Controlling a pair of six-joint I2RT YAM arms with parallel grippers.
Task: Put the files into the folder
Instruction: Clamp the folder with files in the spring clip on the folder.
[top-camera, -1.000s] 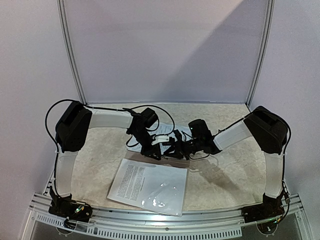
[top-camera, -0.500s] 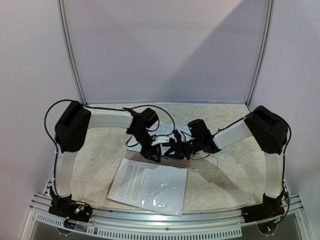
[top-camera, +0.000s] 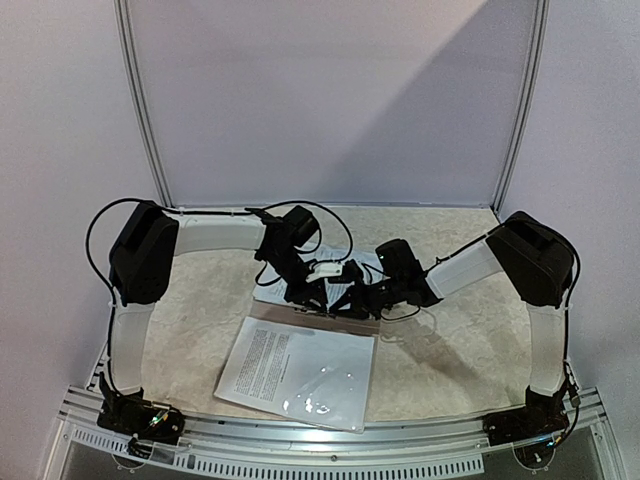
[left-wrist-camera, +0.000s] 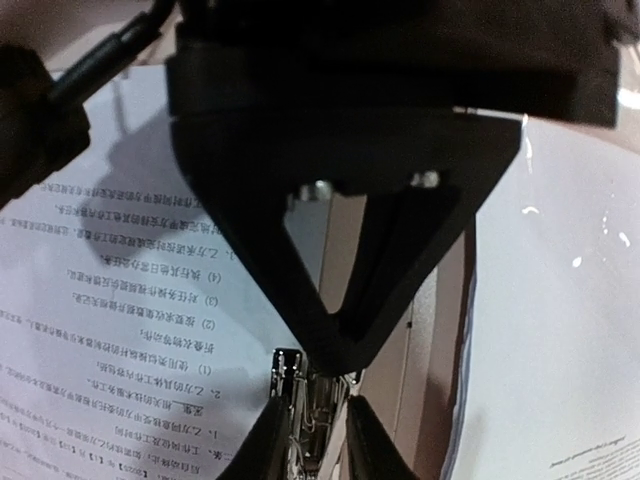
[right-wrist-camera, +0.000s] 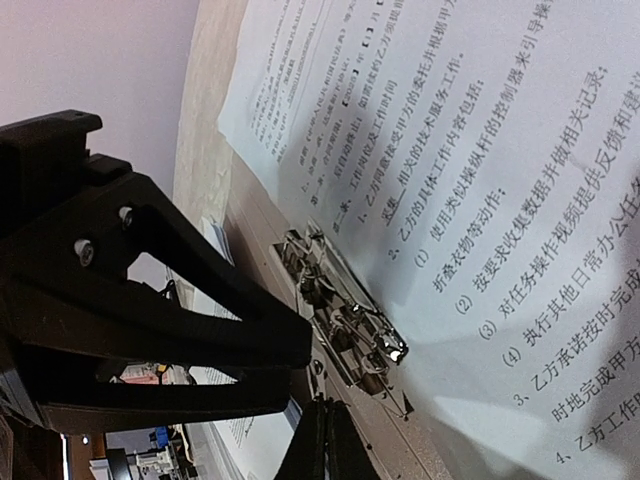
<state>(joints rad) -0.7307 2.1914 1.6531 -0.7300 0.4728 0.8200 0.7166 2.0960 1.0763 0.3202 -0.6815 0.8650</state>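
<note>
Files flat at lower centre of the top view. In the left wrist view, folder visible only as a brown strip between two sheets. Left claw narrowly parted astride the clip; grasping or not, cannot tell. Right claw clenched, empty, tip just beside the clip.

printed white files lie flat across the open tan folder.
</note>
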